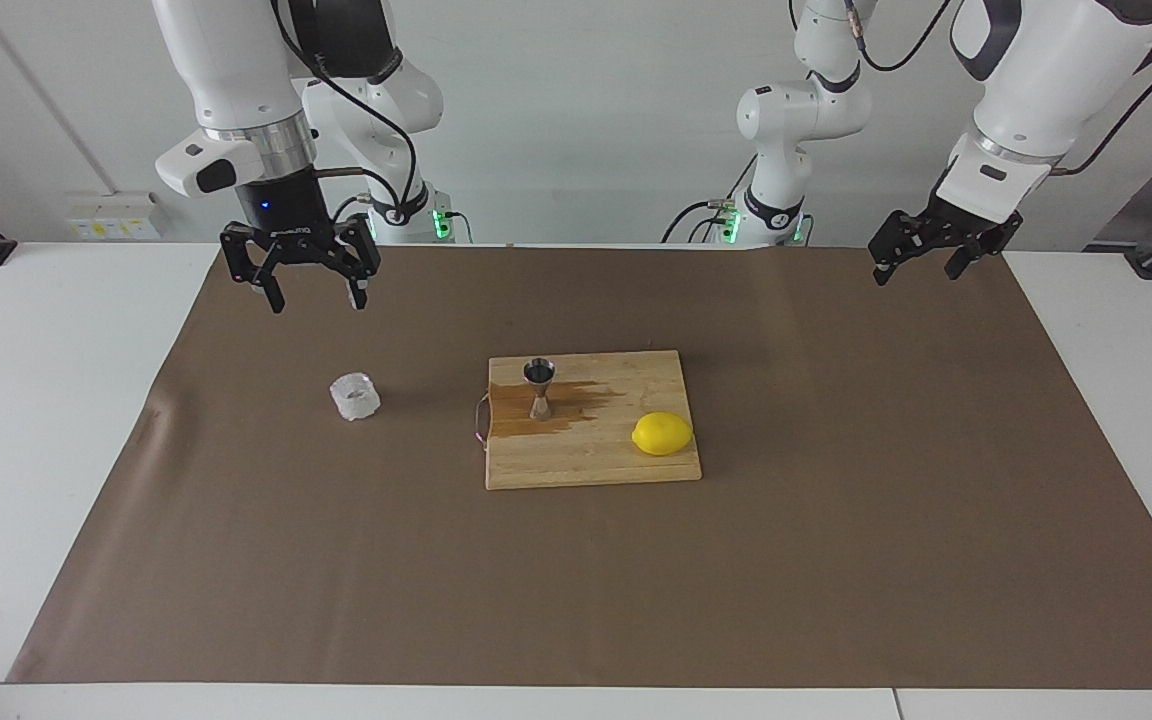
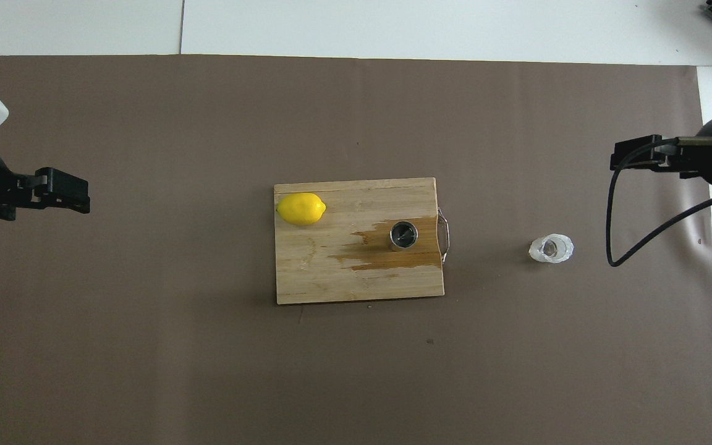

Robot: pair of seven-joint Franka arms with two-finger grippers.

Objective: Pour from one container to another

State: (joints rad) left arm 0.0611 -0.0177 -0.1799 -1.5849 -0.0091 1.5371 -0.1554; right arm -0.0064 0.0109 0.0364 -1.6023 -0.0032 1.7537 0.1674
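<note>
The clear ribbed glass cup [image 1: 355, 397] [image 2: 551, 248] stands upright on the brown mat, toward the right arm's end of the table. The steel hourglass jigger [image 1: 539, 388] [image 2: 403, 235] stands upright on the wooden cutting board [image 1: 586, 465] [image 2: 313, 278], on a dark wet stain. My right gripper [image 1: 317, 299] [image 2: 623, 162] hangs open and empty in the air over the mat, well apart from the cup. Open and empty too, my left gripper [image 1: 917, 271] [image 2: 81, 196] waits raised over the mat at the left arm's end.
A yellow lemon [image 1: 662, 433] [image 2: 301, 208] lies on the board's corner toward the left arm's end. The board has a metal handle [image 2: 445, 235] on the edge that faces the cup. The brown mat [image 1: 836, 560] covers most of the white table.
</note>
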